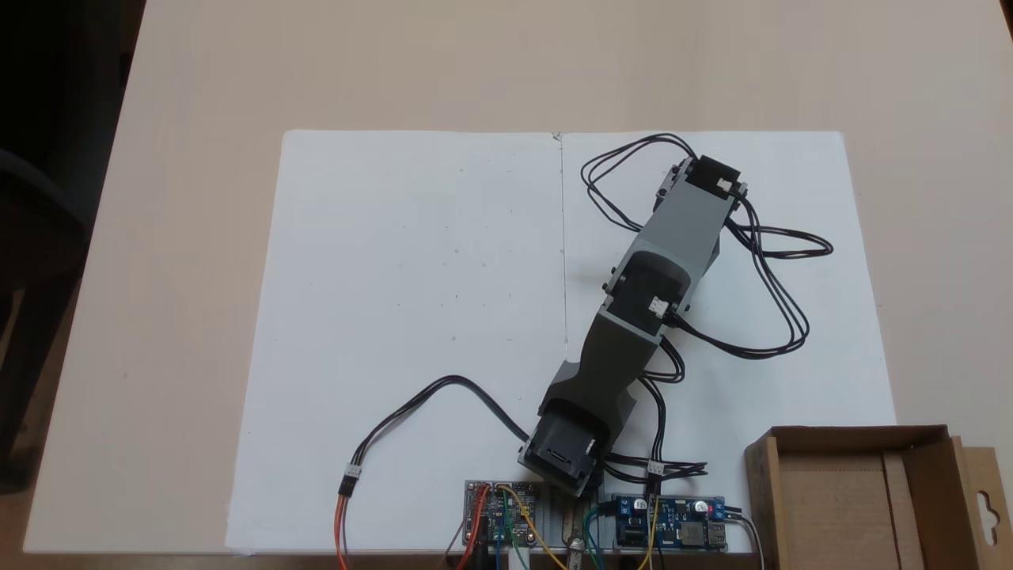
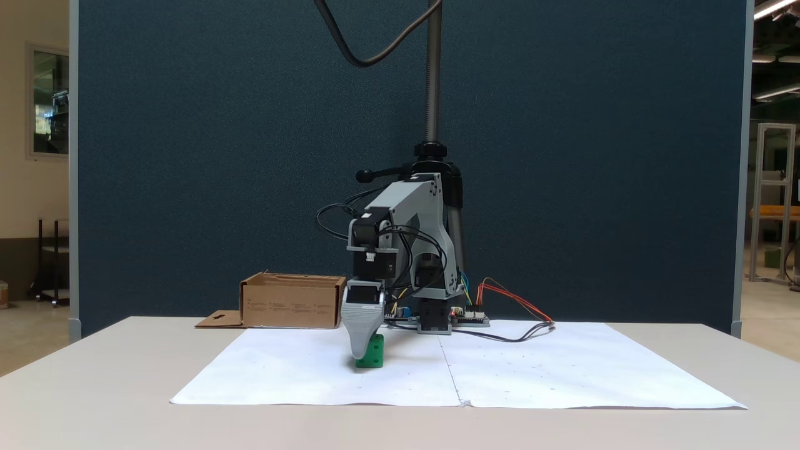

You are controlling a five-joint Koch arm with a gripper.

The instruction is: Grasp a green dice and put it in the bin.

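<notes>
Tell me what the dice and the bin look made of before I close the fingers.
The green dice looks like moulded plastic: uniform bright green, rounded edges, slight sheen. The bin looks like plain brown cardboard: matte surface, folded upright flaps, a hang-hole cutout in one flap.

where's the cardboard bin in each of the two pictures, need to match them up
Fixed view from above: the bin sits in the bottom right corner, right of the blue circuit board, partly over the white paper's corner.
Fixed view from the front: the bin stands left of centre at the back of the table, left of the arm.
Shared landmark: its flap with the hang-hole cutout, at the right edge from above, lying flat on the left from the front.
</notes>
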